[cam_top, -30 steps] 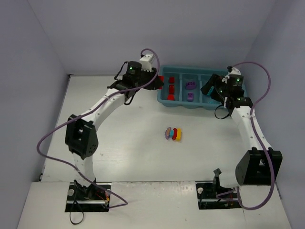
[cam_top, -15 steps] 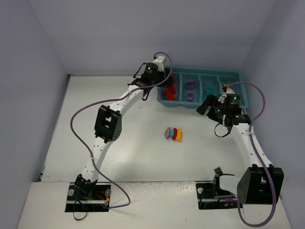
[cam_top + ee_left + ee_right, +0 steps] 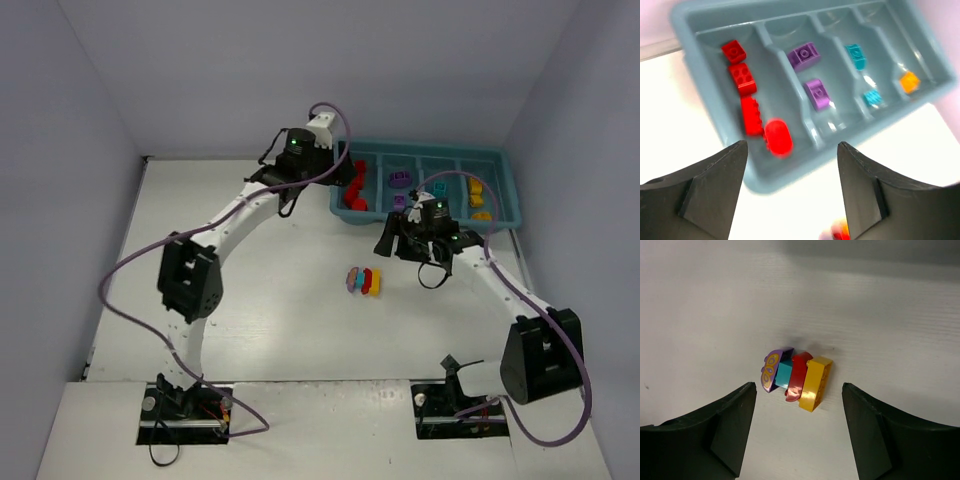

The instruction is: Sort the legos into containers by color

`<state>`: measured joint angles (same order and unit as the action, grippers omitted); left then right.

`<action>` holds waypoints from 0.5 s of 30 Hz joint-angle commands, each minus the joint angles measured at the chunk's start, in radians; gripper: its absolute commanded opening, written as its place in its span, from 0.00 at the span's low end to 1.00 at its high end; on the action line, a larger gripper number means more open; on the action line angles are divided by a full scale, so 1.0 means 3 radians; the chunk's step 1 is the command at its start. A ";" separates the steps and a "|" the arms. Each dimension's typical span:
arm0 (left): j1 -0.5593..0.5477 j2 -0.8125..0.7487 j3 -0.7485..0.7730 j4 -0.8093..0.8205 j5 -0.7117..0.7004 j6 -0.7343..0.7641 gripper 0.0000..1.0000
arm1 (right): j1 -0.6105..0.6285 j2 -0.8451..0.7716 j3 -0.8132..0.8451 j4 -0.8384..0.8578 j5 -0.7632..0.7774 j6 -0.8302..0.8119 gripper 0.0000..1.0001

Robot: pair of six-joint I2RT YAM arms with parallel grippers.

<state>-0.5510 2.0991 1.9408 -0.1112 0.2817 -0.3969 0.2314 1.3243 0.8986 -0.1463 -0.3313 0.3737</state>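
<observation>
Right tool (image 3: pixel 799 395) wide open, empty, hanging over the four-brick stack (image 3: pixel 796 379). Stack lies on its side on the desk (image 3: pixel 900 315): purple at nine o'clock, then cyan, red, yellow at three. Step in hand, I judge: picking up that stack. Needs closing across it, then splitting the colours. Beyond, at twelve, left tool (image 3: pixel 791 150) gapes empty above the teal tray (image 3: pixel 710 85). Rounded red brick (image 3: pixel 778 138) sits blurred in the red compartment.

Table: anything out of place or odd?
Yes. A stack of four bricks, purple, cyan, red and yellow, lies on its side on the table, outside the tray. The four are joined, so the colours are mixed. The tray's compartments look sorted.
</observation>
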 commanded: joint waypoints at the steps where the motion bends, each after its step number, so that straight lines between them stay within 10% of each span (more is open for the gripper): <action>1: -0.0004 -0.0936 -0.0459 0.0161 -0.0075 0.0060 0.66 | 0.0195 0.0131 0.0144 0.0063 0.0311 0.0084 0.65; 15: 0.0062 -0.2814 -0.2858 -0.0212 -0.0034 -0.0119 0.65 | 0.0752 0.0576 0.0037 0.0038 0.0762 0.0380 0.73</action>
<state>-0.5465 1.3411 1.1210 -0.1814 0.2646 -0.4080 0.4412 1.4982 0.8997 -0.1467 -0.1551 0.4561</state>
